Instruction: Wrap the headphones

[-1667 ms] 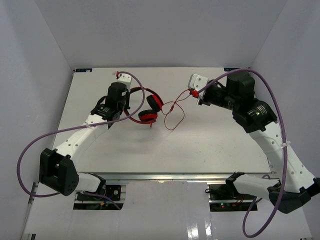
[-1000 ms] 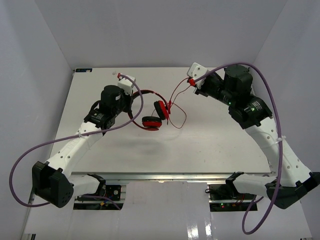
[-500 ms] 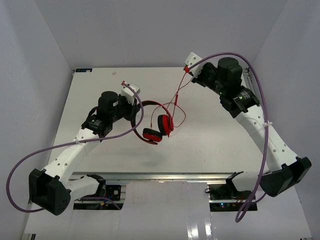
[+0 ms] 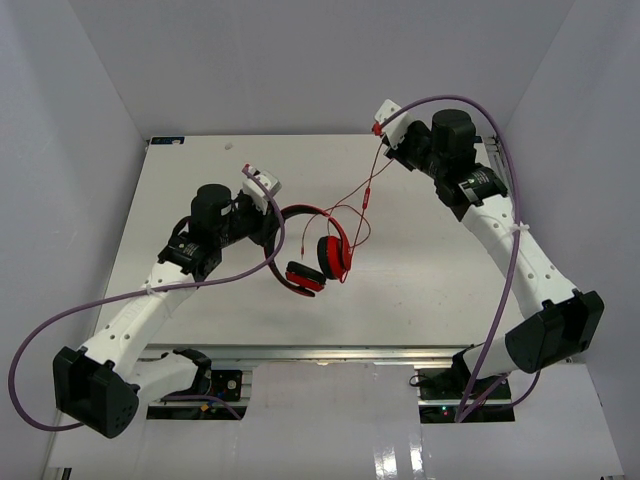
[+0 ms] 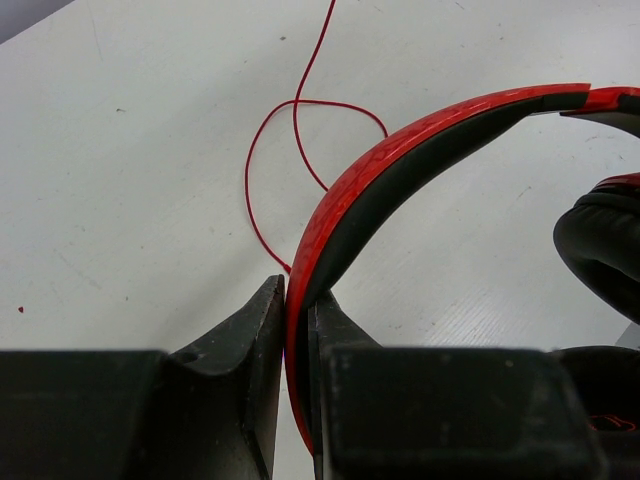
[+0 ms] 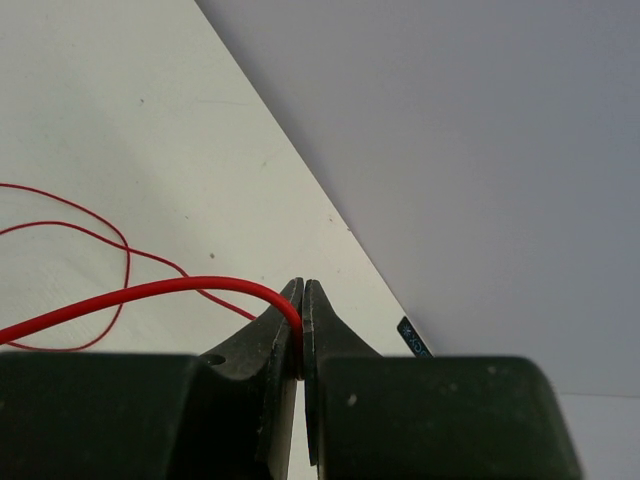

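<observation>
Headphones (image 4: 312,262) mid-frame in the top view. The left gripper (image 4: 270,218) is clenched on the headband (image 5: 400,170), which is stiff and looks a safe place to hold, though the ear cups (image 4: 333,250) probably swing. The right gripper (image 6: 302,322), upper right, is pinched shut on the cord (image 6: 150,294), which is thin, limp, likely slippery and prone to tangle. Slack loops hang in the air beside the cups and may snag. A purple cable (image 4: 200,281) runs close to the headband.

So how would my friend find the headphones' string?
Look at the white table, at the red headphones in the middle. The cord is the thin red string looping from them over to the right claw, which pinches it. It's far skinnier than the fat purple cables nearby.
</observation>
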`<state>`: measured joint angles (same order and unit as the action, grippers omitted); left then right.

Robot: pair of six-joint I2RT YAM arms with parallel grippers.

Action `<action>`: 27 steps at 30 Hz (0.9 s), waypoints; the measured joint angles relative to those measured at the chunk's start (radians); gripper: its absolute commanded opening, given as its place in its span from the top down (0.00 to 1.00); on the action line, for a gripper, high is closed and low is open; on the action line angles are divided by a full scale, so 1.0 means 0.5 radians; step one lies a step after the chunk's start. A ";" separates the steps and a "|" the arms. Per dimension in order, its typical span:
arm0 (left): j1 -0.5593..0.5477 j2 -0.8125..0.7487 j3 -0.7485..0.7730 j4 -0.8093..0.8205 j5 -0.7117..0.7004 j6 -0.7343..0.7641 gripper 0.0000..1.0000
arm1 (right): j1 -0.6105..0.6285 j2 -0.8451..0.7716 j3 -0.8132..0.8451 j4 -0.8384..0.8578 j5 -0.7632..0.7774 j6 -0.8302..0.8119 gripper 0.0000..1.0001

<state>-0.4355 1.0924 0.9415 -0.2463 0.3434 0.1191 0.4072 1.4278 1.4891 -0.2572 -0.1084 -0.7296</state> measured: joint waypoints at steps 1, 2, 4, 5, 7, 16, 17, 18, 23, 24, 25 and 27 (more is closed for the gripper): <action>0.000 0.000 -0.002 0.000 0.004 0.003 1.00 | 0.000 -0.008 0.000 0.007 -0.023 0.015 0.92; -0.002 0.001 -0.003 -0.001 0.007 0.007 1.00 | -0.001 -0.016 0.000 0.013 -0.047 0.029 0.92; -0.010 0.010 -0.004 0.000 0.013 0.011 1.00 | -0.001 -0.033 0.009 0.017 -0.096 0.057 0.92; -0.018 0.023 -0.004 0.001 0.017 0.011 1.00 | -0.001 -0.035 0.026 0.015 -0.121 0.076 0.92; -0.036 0.061 -0.004 0.006 0.025 0.010 1.00 | 0.001 -0.035 0.068 0.015 -0.162 0.104 0.92; -0.151 0.220 0.007 0.005 0.025 0.007 1.00 | 0.041 -0.007 0.111 0.030 -0.231 0.163 0.92; -0.160 0.225 0.011 0.002 0.025 0.007 1.00 | 0.048 0.004 0.110 0.030 -0.231 0.169 0.92; -0.169 0.228 0.015 -0.001 0.025 0.007 1.00 | 0.054 0.014 0.109 0.031 -0.232 0.174 0.92; -0.205 0.235 0.040 -0.003 0.025 0.008 1.00 | 0.079 0.080 0.105 0.043 -0.230 0.190 0.92; -0.214 0.239 0.046 -0.002 0.025 0.008 1.00 | 0.083 0.093 0.105 0.043 -0.230 0.190 0.92; -0.222 0.244 0.048 -0.001 0.026 0.007 1.00 | 0.088 0.104 0.104 0.043 -0.228 0.190 0.92; -0.238 0.259 0.051 -0.002 0.025 0.007 1.00 | 0.098 0.123 0.101 0.043 -0.220 0.190 0.92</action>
<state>-0.5543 1.2216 0.9670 -0.2474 0.3561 0.1226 0.4563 1.4894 1.5398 -0.2355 -0.2183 -0.6346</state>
